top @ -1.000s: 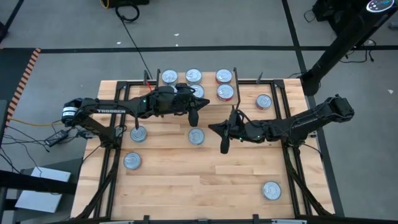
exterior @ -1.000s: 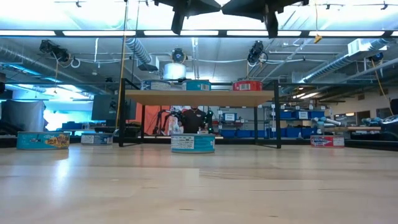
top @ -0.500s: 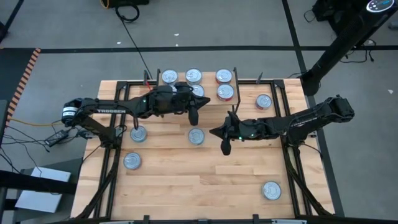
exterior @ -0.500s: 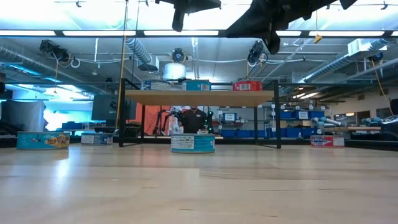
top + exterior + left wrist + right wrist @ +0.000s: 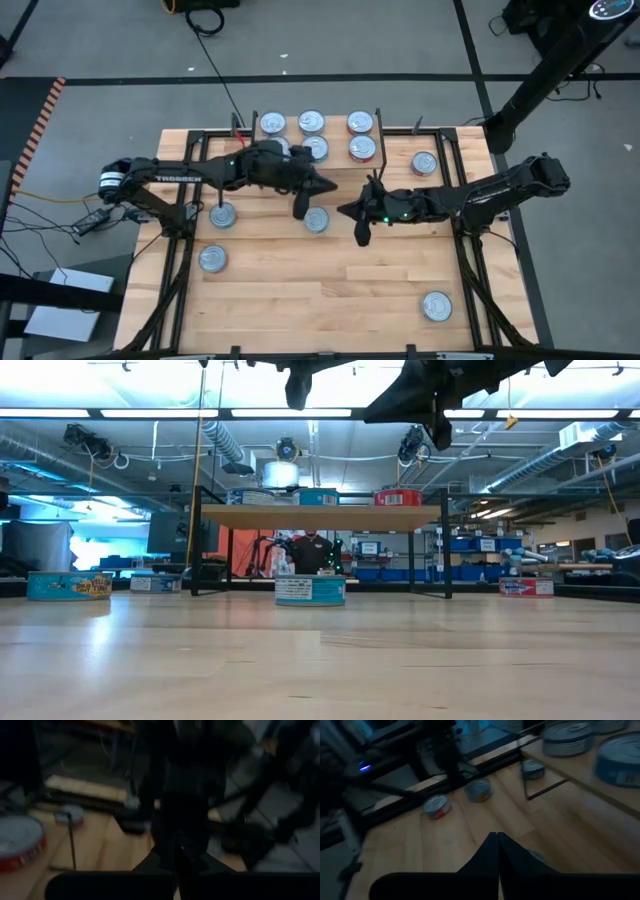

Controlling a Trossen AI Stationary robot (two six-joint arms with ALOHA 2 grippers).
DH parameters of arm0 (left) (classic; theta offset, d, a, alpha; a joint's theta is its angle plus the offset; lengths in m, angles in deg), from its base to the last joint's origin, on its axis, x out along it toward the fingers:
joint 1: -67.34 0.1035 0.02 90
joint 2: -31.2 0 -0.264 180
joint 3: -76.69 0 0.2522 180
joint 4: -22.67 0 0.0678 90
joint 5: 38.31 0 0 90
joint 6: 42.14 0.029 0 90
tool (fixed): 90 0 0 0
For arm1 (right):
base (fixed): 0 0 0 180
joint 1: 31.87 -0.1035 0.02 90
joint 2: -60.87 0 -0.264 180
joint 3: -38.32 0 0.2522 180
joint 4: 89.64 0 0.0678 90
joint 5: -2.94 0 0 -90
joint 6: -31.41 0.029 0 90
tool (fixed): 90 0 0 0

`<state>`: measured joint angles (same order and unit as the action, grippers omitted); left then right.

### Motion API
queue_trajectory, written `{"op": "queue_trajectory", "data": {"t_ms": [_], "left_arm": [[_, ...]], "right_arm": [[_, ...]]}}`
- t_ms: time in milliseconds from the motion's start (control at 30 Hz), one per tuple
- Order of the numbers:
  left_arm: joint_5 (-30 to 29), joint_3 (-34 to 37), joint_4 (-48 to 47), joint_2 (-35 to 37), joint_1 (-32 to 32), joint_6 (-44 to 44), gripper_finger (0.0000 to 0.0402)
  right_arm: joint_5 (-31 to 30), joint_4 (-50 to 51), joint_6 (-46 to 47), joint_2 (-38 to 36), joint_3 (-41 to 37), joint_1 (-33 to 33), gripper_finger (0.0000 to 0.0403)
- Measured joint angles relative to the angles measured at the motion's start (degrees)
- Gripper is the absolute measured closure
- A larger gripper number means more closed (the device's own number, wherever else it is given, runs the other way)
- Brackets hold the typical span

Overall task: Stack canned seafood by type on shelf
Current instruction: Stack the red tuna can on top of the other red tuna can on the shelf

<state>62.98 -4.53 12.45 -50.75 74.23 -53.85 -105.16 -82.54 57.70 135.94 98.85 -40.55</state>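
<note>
Several round tins with silver tops stand on the shelf (image 5: 338, 135) at the table's far edge, among them a red-sided one (image 5: 362, 148) and a blue one (image 5: 316, 497). The shelf's wood top (image 5: 320, 517) rests on thin black legs. Other tins sit on the tabletop: one in the middle (image 5: 316, 220), three at the left (image 5: 222, 214) (image 5: 212, 259), one at the right near the shelf (image 5: 424, 162), one near the right front (image 5: 436, 305). My left gripper (image 5: 300, 207) hovers shut just to the shelf side of the middle tin. My right gripper (image 5: 362, 236) hovers shut to that tin's right.
Black rails (image 5: 465, 250) run along both sides of the tabletop. Open wood (image 5: 320, 290) lies toward the near edge. The low view looks under the shelf into a room with racks and lights. In the right wrist view, tabletop tins (image 5: 437, 806) and the shelf's tins (image 5: 567, 737) show.
My left gripper has swung at the wrist and moved toward the near edge, now beside the middle tin. My right gripper has turned at the wrist and come down slightly, staying high above the table. No tin has moved.
</note>
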Motion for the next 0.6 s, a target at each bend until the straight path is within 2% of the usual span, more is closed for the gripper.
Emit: {"op": "queue_trajectory", "data": {"t_ms": [133, 267, 467, 600], "left_arm": [[-2.94, 0.00, -7.95, 1.41, -2.33, 5.13, 0.0399], [-4.87, 0.00, -14.63, 1.61, -5.67, 5.25, 0.0400], [-10.58, 0.00, -26.91, 1.76, -12.91, -0.28, 0.0400], [-14.55, 0.00, -35.03, 2.45, -19.09, -7.01, 0.0401]], "right_arm": [[9.15, 2.66, -2.05, -1.40, 0.00, 0.87, 0.0400], [13.46, 9.89, -4.87, -3.20, 0.00, 2.57, 0.0401], [20.29, 19.32, -10.94, -5.29, 0.00, 5.94, 0.0402], [24.02, 22.48, -13.98, -7.25, 0.00, 8.53, 0.0402]]}}
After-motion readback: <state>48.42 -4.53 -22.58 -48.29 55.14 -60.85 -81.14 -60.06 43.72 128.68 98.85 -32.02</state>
